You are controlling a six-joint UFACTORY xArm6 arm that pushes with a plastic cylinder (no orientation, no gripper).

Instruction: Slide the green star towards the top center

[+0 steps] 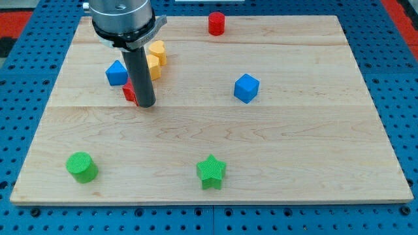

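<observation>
The green star (211, 172) lies near the view's bottom, a little right of the board's middle. My tip (145, 104) rests on the board in the upper left part, far up and to the left of the star. It stands right next to a red block (130, 92), which the rod mostly hides. A blue block (117, 73) sits just left of the rod, and two yellow blocks (155, 57) sit just behind it.
A red cylinder (216, 23) stands at the view's top centre. A blue cube (246, 88) sits right of centre. A green cylinder (81, 166) stands at the bottom left. The wooden board (294, 143) lies on a blue pegboard.
</observation>
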